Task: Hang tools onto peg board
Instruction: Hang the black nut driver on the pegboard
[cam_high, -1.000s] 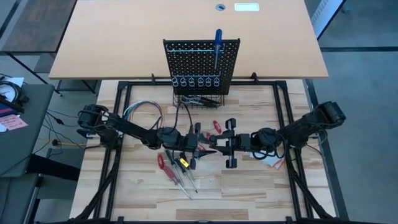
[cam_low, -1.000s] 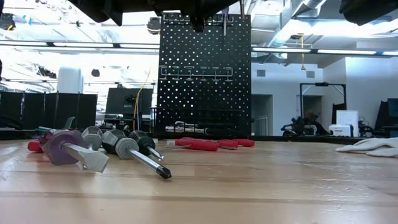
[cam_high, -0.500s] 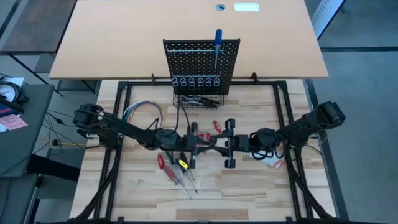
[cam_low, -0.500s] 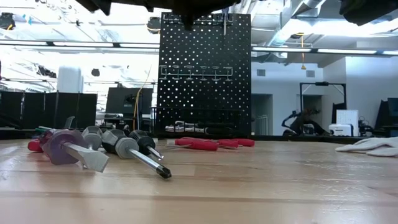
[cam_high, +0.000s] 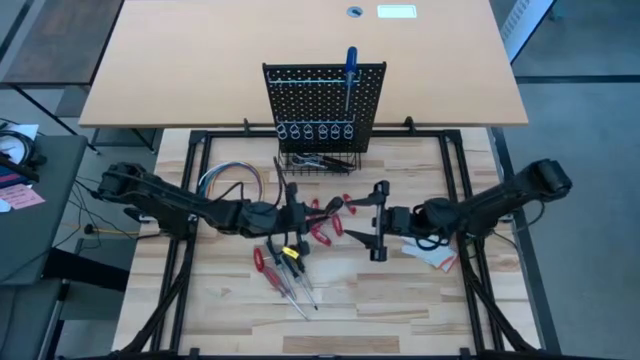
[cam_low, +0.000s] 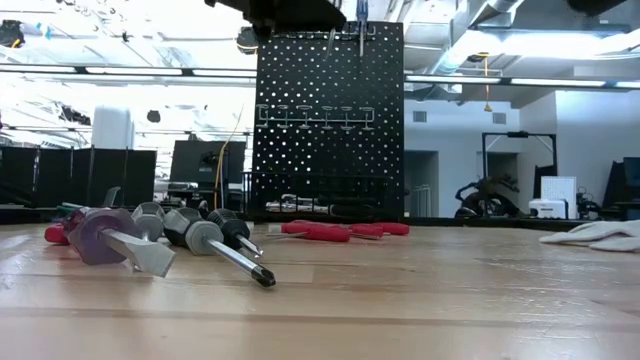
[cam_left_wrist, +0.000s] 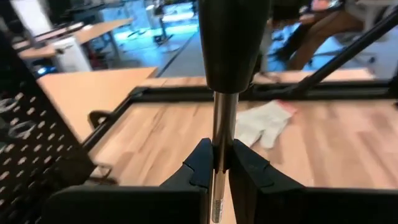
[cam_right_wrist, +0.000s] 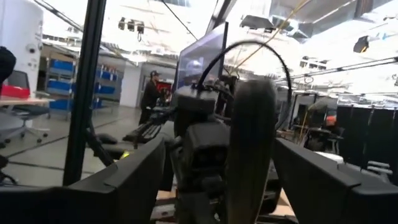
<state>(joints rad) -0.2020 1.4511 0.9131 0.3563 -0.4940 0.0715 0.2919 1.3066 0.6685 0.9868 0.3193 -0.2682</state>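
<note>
My left gripper (cam_high: 298, 213) is over the table's middle, shut on a black-handled screwdriver (cam_left_wrist: 231, 43) that stands upright, handle up. The screwdriver's silver shaft (cam_low: 330, 40) hangs in front of the peg board in the low view. My right gripper (cam_high: 379, 220) is open and empty a little to its right, facing the screwdriver (cam_right_wrist: 249, 143). The black peg board (cam_high: 323, 105) stands at the far side with a blue-handled screwdriver (cam_high: 350, 72) hanging on it. Several screwdrivers (cam_high: 285, 275) and red-handled hex keys lie on the table. My left gripper pinches the screwdriver's silver shaft (cam_left_wrist: 222, 140) between its two fingers (cam_left_wrist: 200, 167), a little below the black handle. The fingers come level from the table's left and lie across the shaft. The screwdriver is upright, tip down, lifted clear of the table.
A wire basket (cam_high: 318, 160) sits at the peg board's base, below a row of silver rings (cam_high: 315, 131). A bundle of coloured wires (cam_high: 228, 180) lies at the left. A white glove (cam_high: 435, 255) lies at the right. The screwdriver pile (cam_low: 150, 235) lies near the front left.
The two grippers have drawn apart. My left gripper has gone toward the table's left and far edges with the screwdriver still in its hold. My right gripper has drawn back toward the table's right edge, and has opened.
</note>
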